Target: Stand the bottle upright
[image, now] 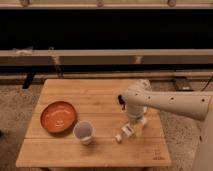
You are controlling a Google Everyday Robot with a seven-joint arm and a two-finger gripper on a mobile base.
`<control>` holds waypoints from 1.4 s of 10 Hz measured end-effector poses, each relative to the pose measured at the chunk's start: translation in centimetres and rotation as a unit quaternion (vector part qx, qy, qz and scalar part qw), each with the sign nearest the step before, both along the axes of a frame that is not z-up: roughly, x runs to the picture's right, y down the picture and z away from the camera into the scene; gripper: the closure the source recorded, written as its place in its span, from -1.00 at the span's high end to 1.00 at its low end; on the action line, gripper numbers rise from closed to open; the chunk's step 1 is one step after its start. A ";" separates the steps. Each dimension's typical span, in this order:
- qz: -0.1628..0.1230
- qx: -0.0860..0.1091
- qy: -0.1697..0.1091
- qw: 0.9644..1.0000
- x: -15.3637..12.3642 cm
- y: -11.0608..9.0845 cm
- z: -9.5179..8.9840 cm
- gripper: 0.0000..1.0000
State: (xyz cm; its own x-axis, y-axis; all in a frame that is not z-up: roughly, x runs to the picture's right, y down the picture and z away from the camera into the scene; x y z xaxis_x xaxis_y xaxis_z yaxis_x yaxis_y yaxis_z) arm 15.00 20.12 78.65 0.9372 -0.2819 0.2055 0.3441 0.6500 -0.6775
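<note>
Wooden table point(100, 152): my gripper point(137, 121) hangs, fingers spread wide, the bottle point(125, 132) lying on its side just beside them.

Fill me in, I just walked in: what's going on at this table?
A robot arm reaching from the right has its open end effector down at one end of a small bottle. The bottle lies on its side on the wooden table, not yet stood up. A translucent white cup stands left of it, an orange dish farther left.
</note>
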 end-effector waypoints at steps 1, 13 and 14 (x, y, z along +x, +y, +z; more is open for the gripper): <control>0.000 0.002 0.005 1.000 0.1 0.1 -0.1 0.60; -0.076 0.074 -0.008 0.994 -10.4 4.6 -6.6 0.60; -0.082 0.079 0.004 0.993 -10.1 5.2 -6.2 0.60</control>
